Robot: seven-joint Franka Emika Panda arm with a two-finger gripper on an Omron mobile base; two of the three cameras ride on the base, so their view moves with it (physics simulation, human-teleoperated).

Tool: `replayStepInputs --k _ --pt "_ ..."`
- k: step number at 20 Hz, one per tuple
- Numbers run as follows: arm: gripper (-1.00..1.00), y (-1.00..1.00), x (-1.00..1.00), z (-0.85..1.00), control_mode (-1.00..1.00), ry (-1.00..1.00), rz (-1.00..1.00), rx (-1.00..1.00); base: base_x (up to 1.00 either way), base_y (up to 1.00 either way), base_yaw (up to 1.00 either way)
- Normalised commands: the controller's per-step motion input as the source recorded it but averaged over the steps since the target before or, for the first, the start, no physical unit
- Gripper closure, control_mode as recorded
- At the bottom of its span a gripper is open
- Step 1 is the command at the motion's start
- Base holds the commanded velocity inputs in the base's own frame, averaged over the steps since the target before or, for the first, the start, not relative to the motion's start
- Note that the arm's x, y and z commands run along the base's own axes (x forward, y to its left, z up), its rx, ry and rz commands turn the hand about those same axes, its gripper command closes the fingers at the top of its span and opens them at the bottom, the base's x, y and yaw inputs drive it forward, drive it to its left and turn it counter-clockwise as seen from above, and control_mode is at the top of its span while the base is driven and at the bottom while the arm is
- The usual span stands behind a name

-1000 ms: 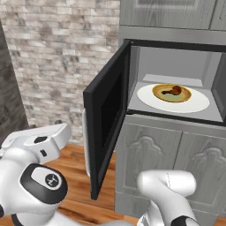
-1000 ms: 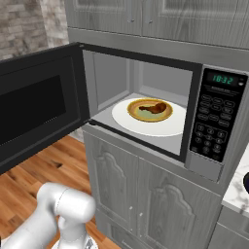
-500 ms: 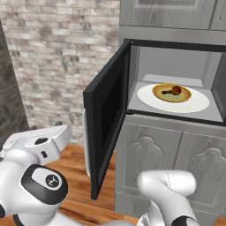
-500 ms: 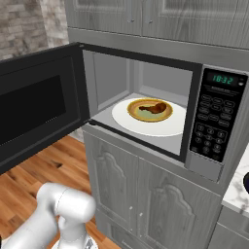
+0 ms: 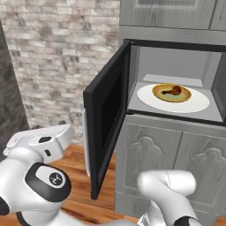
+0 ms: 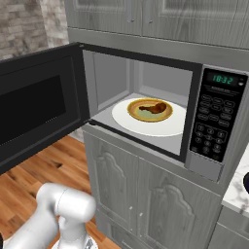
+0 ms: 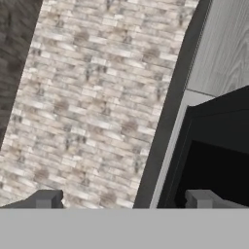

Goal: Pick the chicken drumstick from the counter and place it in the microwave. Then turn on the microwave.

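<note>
One chicken drumstick [image 6: 154, 107], reddish-brown, is on my screens: it lies in a yellow-brown rimmed bowl [image 6: 150, 110], toward the bowl's 2 o'clock side in the right base view, and the bowl sits on the white round turntable [image 6: 148, 118] inside the microwave [image 6: 146, 112]. In the left base view I find the same drumstick [image 5: 175, 90] in the bowl [image 5: 172, 92], at the turntable's 12 o'clock. The microwave door [image 6: 39, 104] stands swung wide open at 9 o'clock of the cavity. The keypad [image 6: 212, 123] with a lit green display [image 6: 223, 79] is at 3 o'clock of the cavity. A corner of the marbled table [image 6: 238, 188] shows at 4 o'clock of the microwave in the right base view. My tool [image 7: 124, 200] is spread wide and pinches nothing; in the hand view its fingertips [image 7: 46, 199] point at a brick wall [image 7: 97, 97] and at the door's dark edge [image 7: 168, 121]. Grey panelled cabinet fronts [image 6: 146, 194] lie under the microwave, above a wooden floor [image 6: 34, 175].
</note>
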Motion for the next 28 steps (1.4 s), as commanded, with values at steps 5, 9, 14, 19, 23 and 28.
replayStepInputs --k 5,9,14,19,23,28 --pt "-1.00 -0.20 0.00 0.00 -1.00 0.00 0.00 0.00 0.00 0.00 0.00" --pt "-1.00 -0.24 0.00 0.00 -1.00 0.00 0.01 0.00 0.00 0.00 0.00" --pt "-1.00 -0.33 0.00 0.00 -1.00 0.00 0.00 0.00 0.00 0.00 0.00" --pt "-1.00 -0.40 -0.01 0.00 -1.00 0.00 0.00 0.00 0.00 0.00 0.00" --pt "-1.00 -0.47 -0.01 0.00 -1.00 0.00 0.00 0.00 0.00 0.00 0.00" --pt "-1.00 -0.54 0.00 0.00 -1.00 0.00 0.00 0.00 0.00 0.00 0.00"
